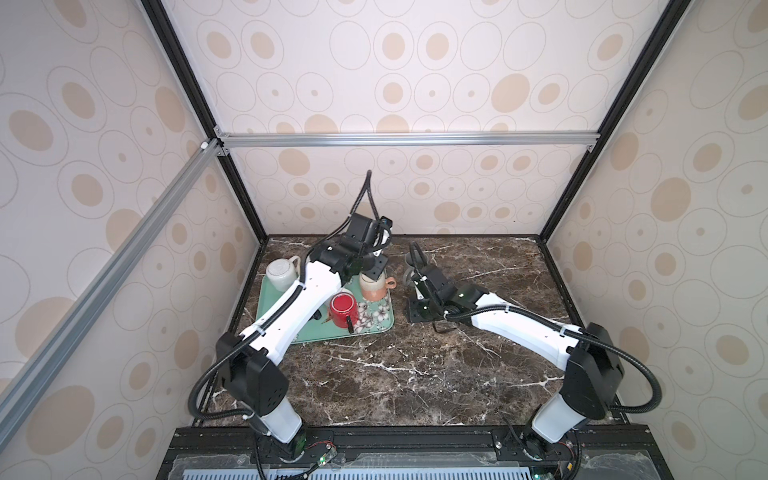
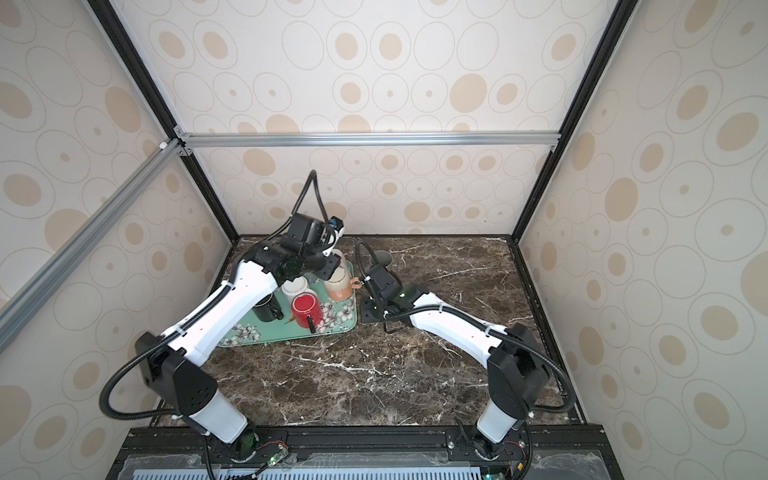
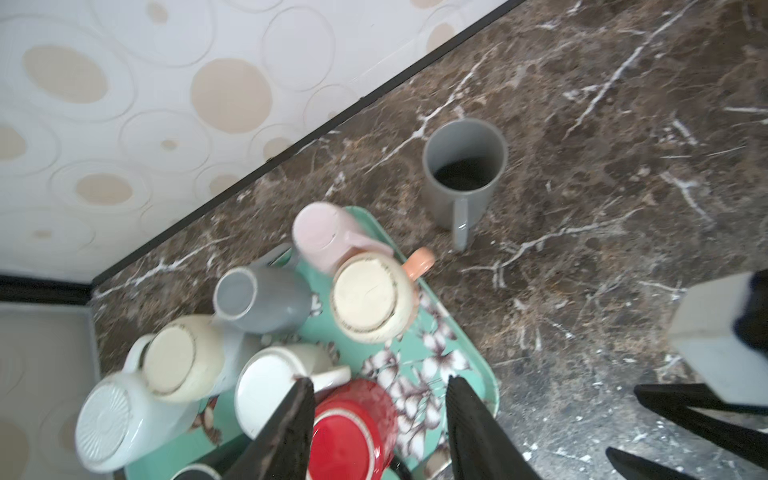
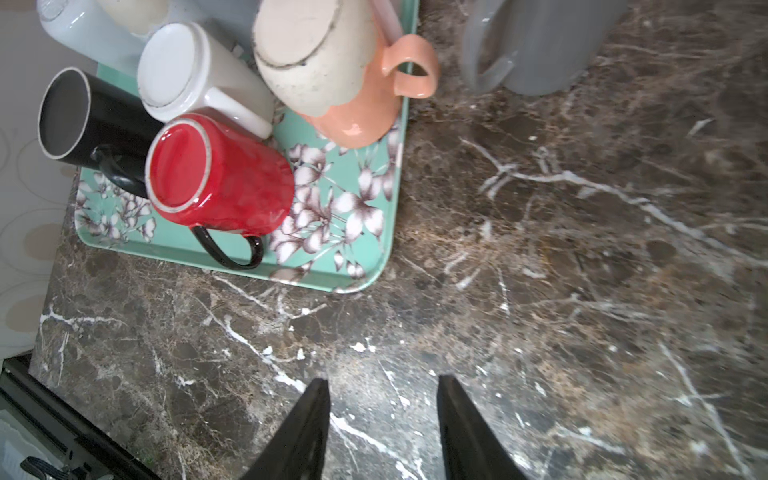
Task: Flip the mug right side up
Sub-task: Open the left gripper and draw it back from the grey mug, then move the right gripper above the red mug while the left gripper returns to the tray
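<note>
Several mugs stand upside down on a teal flowered tray (image 1: 374, 322) at the back left. Among them are a red mug (image 1: 344, 309) (image 4: 216, 174) with a black handle and a cream-and-peach mug (image 1: 372, 286) (image 3: 370, 297). A grey mug (image 3: 463, 166) (image 2: 382, 258) stands upright on the marble, right of the tray. My left gripper (image 3: 379, 380) (image 1: 376, 266) hovers open over the tray, holding nothing; the red mug's base shows between its fingers. My right gripper (image 4: 383, 379) (image 1: 417, 313) is open and empty above bare marble, near the tray's right edge.
The tray also holds a white ribbed mug (image 1: 280, 272), a pink mug (image 3: 324, 237), a grey mug (image 3: 257, 299), a white mug (image 4: 187, 66) and a black mug (image 4: 75, 116). Patterned walls close the back and both sides. The marble table (image 1: 415, 374) stretches toward the front.
</note>
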